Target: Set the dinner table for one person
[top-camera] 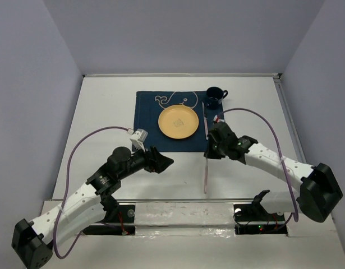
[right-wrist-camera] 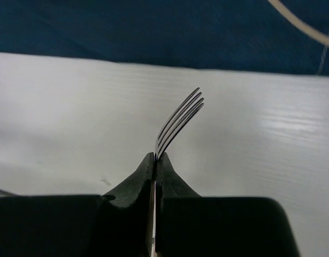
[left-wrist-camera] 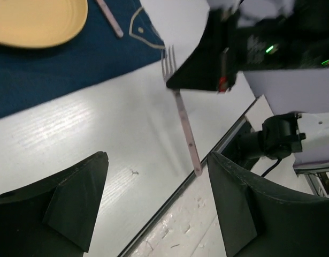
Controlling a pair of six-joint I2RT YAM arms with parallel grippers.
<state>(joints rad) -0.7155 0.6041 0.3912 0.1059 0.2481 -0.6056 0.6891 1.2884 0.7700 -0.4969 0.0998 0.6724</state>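
Your right jaws are clamped tight on the fork (right-wrist-camera: 180, 122), pinching it at the neck just behind the tines. The tines curve up and point toward the dark blue placemat (top-camera: 147, 120). The handle trails back from the grip toward the metal rail (top-camera: 161, 200) at the near edge of the worktop (top-camera: 105, 112). You cannot tell whether its end touches the surface. From above, the grip sits over the placemat's near right corner, and the handle runs over bare white worktop.

Your left jaws are spread wide with nothing between them, hovering over bare worktop just on the near side of the placemat's near edge. They are left of the fork and apart from it.

Now look at what lies ahead of the tines. The yellow plate (top-camera: 178, 122) sits in the middle of the placemat. Just right of it, on the cloth, lies a long utensil (top-camera: 205, 120), too thin to tell which kind, running from far to near with its near end close to your right jaws. A dark blue mug (top-camera: 214, 98) stands at the placemat's far right corner, beyond that utensil
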